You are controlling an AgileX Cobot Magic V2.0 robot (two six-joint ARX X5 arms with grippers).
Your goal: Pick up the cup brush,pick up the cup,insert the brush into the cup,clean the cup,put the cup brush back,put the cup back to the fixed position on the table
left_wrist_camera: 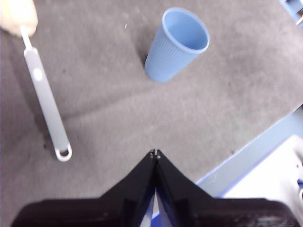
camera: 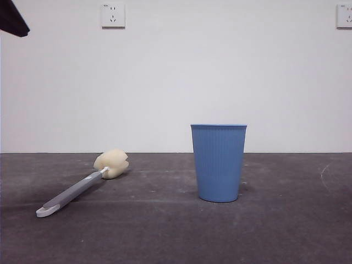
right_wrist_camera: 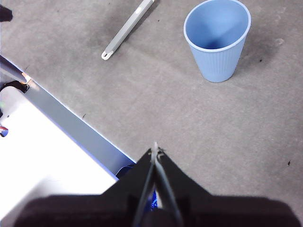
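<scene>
The cup brush (camera: pixel 82 187) lies flat on the table (camera: pixel 165 231) at the left, its cream sponge head (camera: pixel 111 163) toward the back and its white looped end toward the front. The blue ribbed cup (camera: pixel 218 162) stands upright right of centre, empty. In the left wrist view the brush (left_wrist_camera: pixel 45 94) and the cup (left_wrist_camera: pixel 176 45) lie well ahead of my left gripper (left_wrist_camera: pixel 154 153), which is shut and empty above the table's front edge. In the right wrist view my right gripper (right_wrist_camera: pixel 155 151) is shut and empty, with the cup (right_wrist_camera: pixel 218 40) and the brush handle (right_wrist_camera: pixel 127 29) far ahead.
The table's pale blue front edge (left_wrist_camera: pixel 251 156) shows in the left wrist view and also in the right wrist view (right_wrist_camera: pixel 71 127). A black arm tip (camera: pixel 12 19) sits at the top left corner of the front view. White wall behind with two sockets.
</scene>
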